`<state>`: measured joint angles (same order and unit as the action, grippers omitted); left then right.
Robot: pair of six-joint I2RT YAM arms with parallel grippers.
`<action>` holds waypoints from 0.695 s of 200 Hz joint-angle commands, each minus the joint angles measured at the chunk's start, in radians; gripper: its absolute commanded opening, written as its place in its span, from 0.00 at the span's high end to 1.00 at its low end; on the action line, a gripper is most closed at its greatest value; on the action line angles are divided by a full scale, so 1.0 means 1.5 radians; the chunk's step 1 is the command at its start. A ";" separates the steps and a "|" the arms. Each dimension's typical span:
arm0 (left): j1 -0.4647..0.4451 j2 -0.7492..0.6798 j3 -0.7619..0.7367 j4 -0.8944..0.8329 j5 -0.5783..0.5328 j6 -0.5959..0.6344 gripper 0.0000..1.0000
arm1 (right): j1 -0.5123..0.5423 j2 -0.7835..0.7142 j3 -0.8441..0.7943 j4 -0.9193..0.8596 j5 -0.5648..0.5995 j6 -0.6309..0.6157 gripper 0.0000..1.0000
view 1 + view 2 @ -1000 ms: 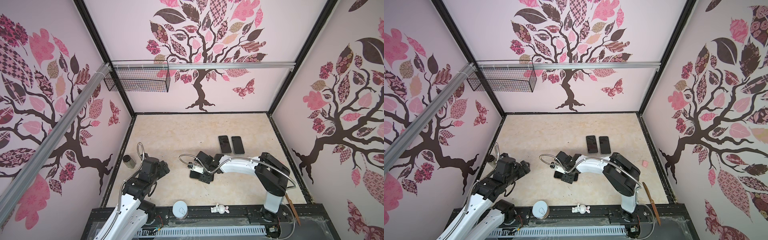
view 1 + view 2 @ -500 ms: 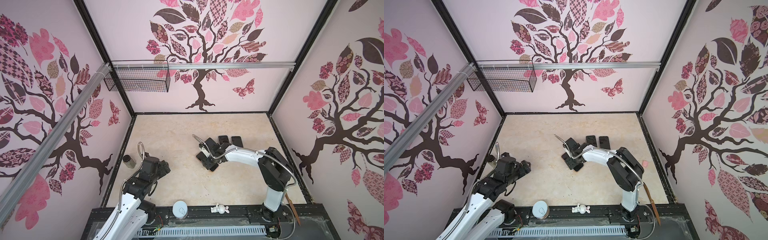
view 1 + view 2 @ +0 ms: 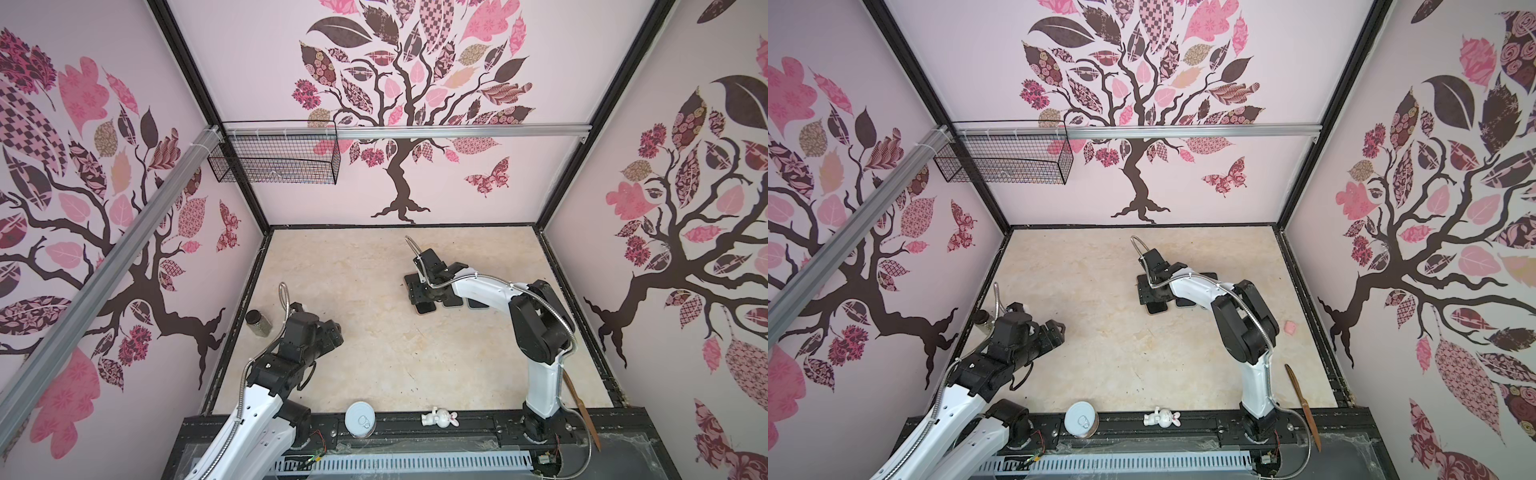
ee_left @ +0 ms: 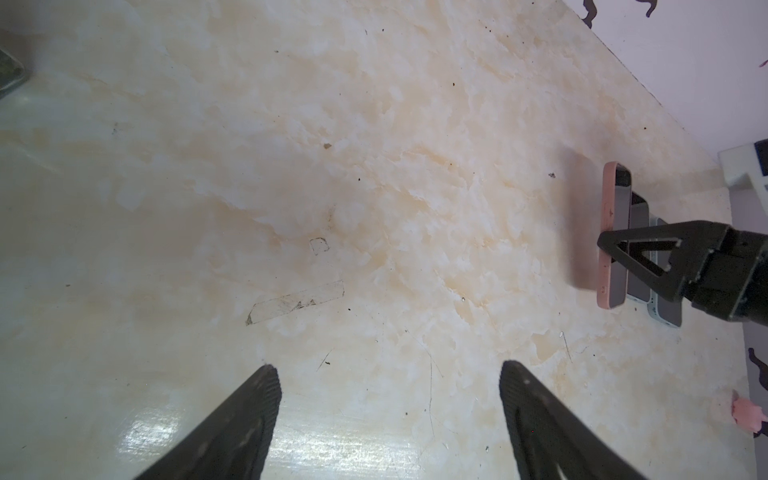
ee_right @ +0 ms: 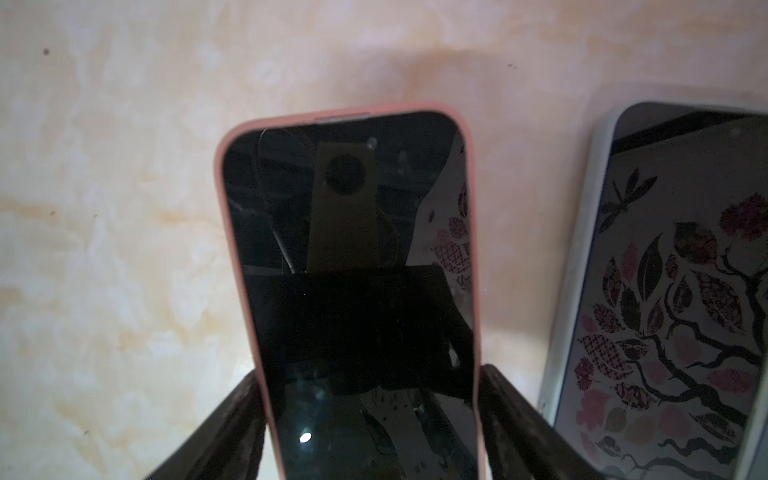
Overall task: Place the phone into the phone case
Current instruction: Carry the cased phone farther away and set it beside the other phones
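Note:
A black-screened phone (image 5: 353, 291) sits inside a pink phone case (image 5: 226, 216). My right gripper (image 5: 372, 372) is shut on it, one finger against each long side of the case. In both top views this gripper (image 3: 424, 291) (image 3: 1156, 293) hangs low over the table's middle right, with the phone's end (image 3: 426, 308) showing under it. Two more phones (image 3: 452, 302) (image 3: 478, 304) lie just right of it, one in a pale case (image 5: 582, 257). The left wrist view shows the pink case (image 4: 606, 232) side-on. My left gripper (image 4: 388, 370) (image 3: 336, 332) is open over bare table at the near left.
A small dark jar (image 3: 258, 322) stands by the left wall. A tin can (image 3: 360, 419), a white rabbit figure (image 3: 439, 417) and a wooden stick (image 3: 582, 409) sit along the front rail. A small pink lump (image 3: 1290, 328) lies near the right wall. A wire basket (image 3: 274, 156) hangs high on the back wall.
My right gripper has carried the pink-cased phone away from the near middle of the table to a spot beside the two other phones. The left arm has hardly moved.

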<state>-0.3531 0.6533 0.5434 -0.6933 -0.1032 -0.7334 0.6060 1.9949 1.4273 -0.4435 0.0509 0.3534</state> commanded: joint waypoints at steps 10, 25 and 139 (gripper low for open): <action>0.003 -0.006 0.026 -0.004 0.000 0.016 0.14 | -0.002 0.037 0.046 0.004 0.046 0.035 0.73; 0.003 -0.006 0.025 -0.007 0.001 0.017 0.14 | -0.007 0.046 0.049 0.004 0.058 0.042 0.73; 0.003 -0.015 0.023 -0.008 0.000 0.016 0.14 | -0.020 0.055 0.037 0.014 0.060 0.053 0.47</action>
<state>-0.3531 0.6380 0.5434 -0.7013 -0.0998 -0.7258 0.5800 2.0563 1.4551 -0.4221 0.1371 0.4339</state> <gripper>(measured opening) 0.864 0.486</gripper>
